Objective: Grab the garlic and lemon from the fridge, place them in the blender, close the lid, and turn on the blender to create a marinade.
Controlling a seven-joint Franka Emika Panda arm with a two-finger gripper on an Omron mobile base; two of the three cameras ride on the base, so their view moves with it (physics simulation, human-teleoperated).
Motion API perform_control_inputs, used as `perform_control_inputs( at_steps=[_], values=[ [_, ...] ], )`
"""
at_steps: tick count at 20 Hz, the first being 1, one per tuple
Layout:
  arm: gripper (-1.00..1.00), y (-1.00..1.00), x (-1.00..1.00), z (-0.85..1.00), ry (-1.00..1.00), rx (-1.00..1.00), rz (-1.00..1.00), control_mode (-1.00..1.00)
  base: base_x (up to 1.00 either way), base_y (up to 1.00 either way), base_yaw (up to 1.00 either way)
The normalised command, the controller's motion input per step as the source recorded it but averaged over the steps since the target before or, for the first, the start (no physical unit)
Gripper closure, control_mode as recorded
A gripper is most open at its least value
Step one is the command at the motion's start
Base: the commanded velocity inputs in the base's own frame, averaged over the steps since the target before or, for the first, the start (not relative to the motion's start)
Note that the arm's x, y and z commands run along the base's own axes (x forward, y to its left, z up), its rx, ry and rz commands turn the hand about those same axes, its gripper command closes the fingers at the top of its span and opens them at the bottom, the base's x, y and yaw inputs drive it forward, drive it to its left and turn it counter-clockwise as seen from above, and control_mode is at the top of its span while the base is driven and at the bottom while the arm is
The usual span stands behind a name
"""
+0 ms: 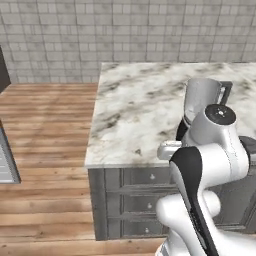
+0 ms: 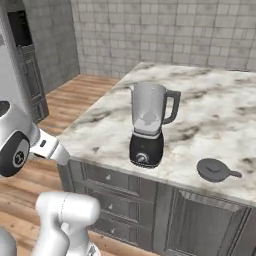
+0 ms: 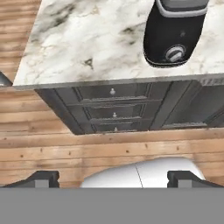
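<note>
2 dark fingertips point(image 3: 41, 178) are seen far apart at the bottom of the hand view, so the gripper point(image 3: 113, 179) is spread wide with nothing held. In the right base view, the grey fridge point(image 2: 6, 75) is seen at the far left, past the wood floor point(image 2: 75, 95). Next, the blender point(image 2: 148, 125) is stood upright on the marble counter point(image 2: 220, 115), near its front edge, with its jar left uncovered. Further right, the lid point(image 2: 216, 170) is laid flat on the counter, apart from the blender
</note>
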Motion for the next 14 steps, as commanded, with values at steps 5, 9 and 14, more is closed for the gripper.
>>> perform_control_inputs(
  at_steps=[5,9,14],
  values=[
    [-1.0,0.0,0.0,0.0,0.0,0.0,0.0,1.0,-0.02,0.83,0.71],
    [-1.0,0.0,0.0,0.0,0.0,0.0,0.0,1.0,0.27,0.74,0.61],
    [-1.0,0.0,0.0,0.0,0.0,0.0,0.0,1.0,0.94,0.35,0.47]
  ],
)
